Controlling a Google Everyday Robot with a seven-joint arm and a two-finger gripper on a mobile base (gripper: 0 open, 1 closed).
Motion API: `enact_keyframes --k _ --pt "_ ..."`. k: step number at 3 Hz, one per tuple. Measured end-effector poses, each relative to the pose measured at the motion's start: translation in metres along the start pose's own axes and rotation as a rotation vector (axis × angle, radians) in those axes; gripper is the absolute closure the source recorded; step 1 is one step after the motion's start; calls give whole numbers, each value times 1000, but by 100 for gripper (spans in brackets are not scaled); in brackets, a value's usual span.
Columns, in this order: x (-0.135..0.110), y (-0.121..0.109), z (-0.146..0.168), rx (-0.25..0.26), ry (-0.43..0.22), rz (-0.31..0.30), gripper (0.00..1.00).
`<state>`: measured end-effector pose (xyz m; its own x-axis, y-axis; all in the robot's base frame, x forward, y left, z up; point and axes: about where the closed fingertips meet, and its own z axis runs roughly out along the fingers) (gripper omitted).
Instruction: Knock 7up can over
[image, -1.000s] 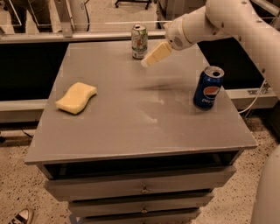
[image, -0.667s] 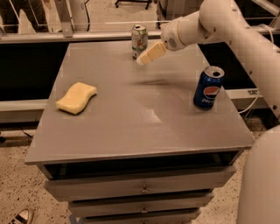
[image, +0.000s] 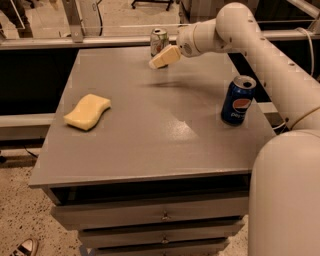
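Note:
The 7up can (image: 159, 40), silver-white with green markings, stands upright at the far edge of the grey table (image: 150, 130). My gripper (image: 163, 59), cream-coloured, hangs just in front of the can and slightly right of it, close to its lower half. I cannot tell whether it touches the can. The white arm reaches in from the right.
A dark blue Pepsi can (image: 238, 100) stands upright near the table's right edge, under the arm. A yellow sponge (image: 87, 111) lies on the left side. Drawers sit below the table's front edge. A metal rail runs behind the table.
The gripper has moved left and a little toward the 7up can. The can still stands upright. The Pepsi can and sponge have not moved.

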<state>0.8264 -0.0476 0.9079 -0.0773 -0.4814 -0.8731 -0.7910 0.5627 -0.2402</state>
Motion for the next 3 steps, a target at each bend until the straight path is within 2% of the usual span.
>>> enact_keyframes --k 1,2,3 --pt "-2 -11 17 9 -31 33 0" --pt "-8 -13 29 -2 -57 46 16" --pt "-12 -14 32 -1 -63 45 38"
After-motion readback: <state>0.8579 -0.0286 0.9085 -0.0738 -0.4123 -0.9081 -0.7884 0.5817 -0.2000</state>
